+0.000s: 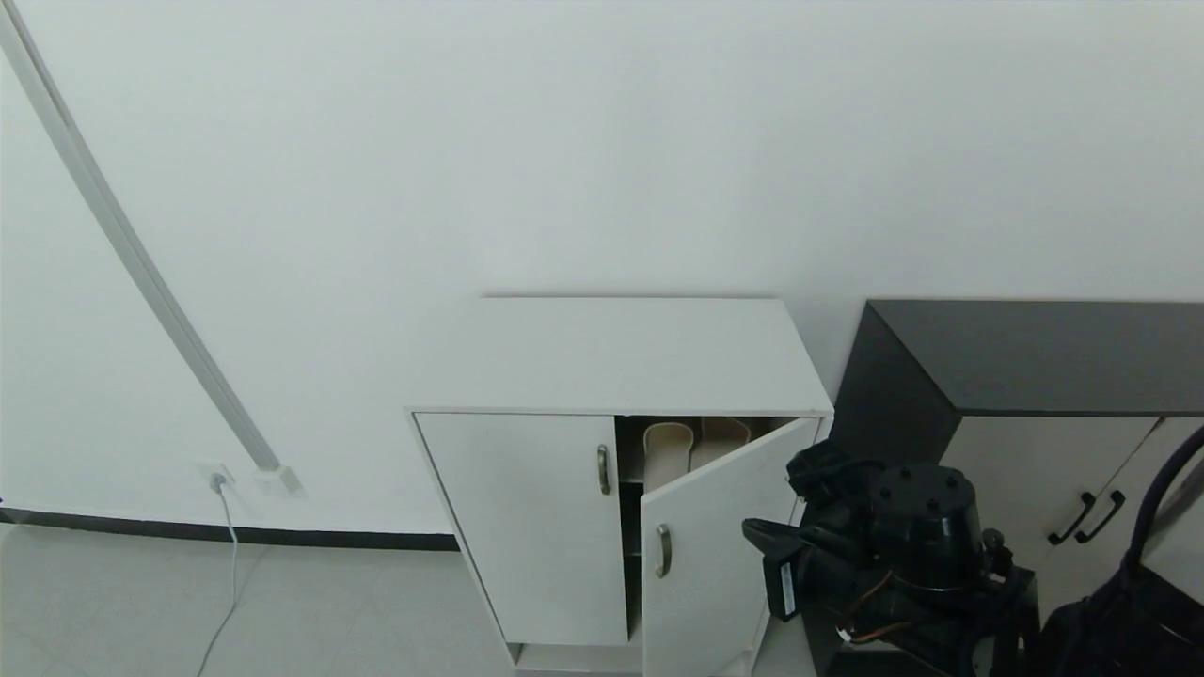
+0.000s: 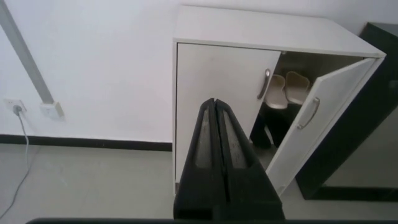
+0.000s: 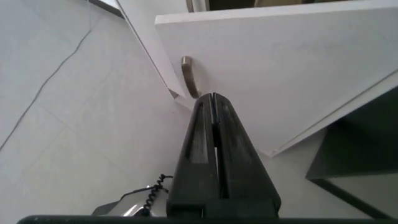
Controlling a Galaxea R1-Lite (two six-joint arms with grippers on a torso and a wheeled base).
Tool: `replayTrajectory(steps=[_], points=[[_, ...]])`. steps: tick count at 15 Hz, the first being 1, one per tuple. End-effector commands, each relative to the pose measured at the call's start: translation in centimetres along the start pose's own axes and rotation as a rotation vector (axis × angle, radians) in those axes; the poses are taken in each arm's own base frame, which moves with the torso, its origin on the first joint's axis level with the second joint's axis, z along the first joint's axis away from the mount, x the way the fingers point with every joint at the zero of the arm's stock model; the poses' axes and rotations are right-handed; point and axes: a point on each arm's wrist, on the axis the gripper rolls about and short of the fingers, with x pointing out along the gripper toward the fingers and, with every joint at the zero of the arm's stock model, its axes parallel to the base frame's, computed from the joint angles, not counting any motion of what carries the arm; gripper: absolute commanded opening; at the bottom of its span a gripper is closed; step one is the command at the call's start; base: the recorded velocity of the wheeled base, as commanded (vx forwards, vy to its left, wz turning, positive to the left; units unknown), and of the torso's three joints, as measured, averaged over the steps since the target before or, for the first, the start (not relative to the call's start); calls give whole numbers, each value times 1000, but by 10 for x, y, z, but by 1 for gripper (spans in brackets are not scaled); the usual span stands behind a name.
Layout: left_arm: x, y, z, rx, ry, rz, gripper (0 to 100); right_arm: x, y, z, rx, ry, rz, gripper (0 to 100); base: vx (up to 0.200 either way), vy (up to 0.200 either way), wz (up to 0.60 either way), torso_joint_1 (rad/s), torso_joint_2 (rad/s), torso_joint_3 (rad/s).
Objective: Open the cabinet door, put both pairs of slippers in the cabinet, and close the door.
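At the upper left of the head view you had a grey wall duct (image 1: 113, 226) running down at a slant to a wall socket (image 1: 218, 475) at the lower left. From there a plugged-in cable (image 1: 226, 583) dropped to the floor (image 1: 329, 611).

The white cabinet (image 1: 630, 357) stood in the lower middle of that frame, against the wall. Its left door (image 1: 522, 527) was shut. Its right door (image 1: 715, 545), hinged on the cabinet's right side, was swung partly out, leaving a gap between the two. At the top of that gap you could see a pair of beige slippers (image 1: 670, 451) inside the cabinet, lying flat side by side on an upper shelf. The left wrist view showed a dark shape beneath them that you could not have identified.

Your left gripper (image 2: 215, 106) was pressed narrow, fingers together with nothing between them. It hung in front of the shut left door, apart from it.

Your right gripper (image 3: 213, 98) was likewise closed down to a slit and held nothing. Its tip sat well to the right of the metal handle (image 3: 188, 76) of the right door, in front of the door's outer face; whether it touched the panel you could not tell. In the head view the right arm (image 1: 903, 536) was at the lower right, just beside the open door.

At the far right stood a dark-topped cabinet (image 1: 1035, 357), close beside the white one, with two black handles (image 1: 1086, 517) on its pale doors.
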Motion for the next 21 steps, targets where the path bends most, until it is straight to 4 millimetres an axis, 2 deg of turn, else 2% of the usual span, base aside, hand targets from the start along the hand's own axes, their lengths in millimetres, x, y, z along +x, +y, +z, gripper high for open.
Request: replayTrajectory(steps=[1, 4, 7, 10, 13, 16, 21], points=[[0, 0, 0, 1, 0, 0, 0, -10, -2, -14, -5, 33, 4, 0, 200, 0, 0, 7, -2, 2], [0, 0, 0, 1, 0, 0, 0, -17, -5, -23, -5, 44, 2, 0, 0, 0, 0, 0, 0, 0], [0, 0, 0, 0, 0, 0, 0, -13, -6, -28, -5, 62, 13, 0, 0, 0, 0, 0, 0, 0], [0, 0, 0, 0, 0, 0, 0, 6, -7, -34, 0, 86, 16, 0, 0, 0, 0, 0, 0, 0], [0, 0, 0, 0, 0, 0, 0, 34, -7, -43, 2, 102, 16, 0, 0, 0, 0, 0, 0, 0], [0, 0, 0, 0, 0, 2, 0, 53, -10, -39, 8, 70, 6, 0, 0, 0, 0, 0, 0, 0], [0, 0, 0, 0, 0, 2, 0, 74, -11, -39, 9, 53, 4, 0, 0, 0, 0, 0, 0, 0]])
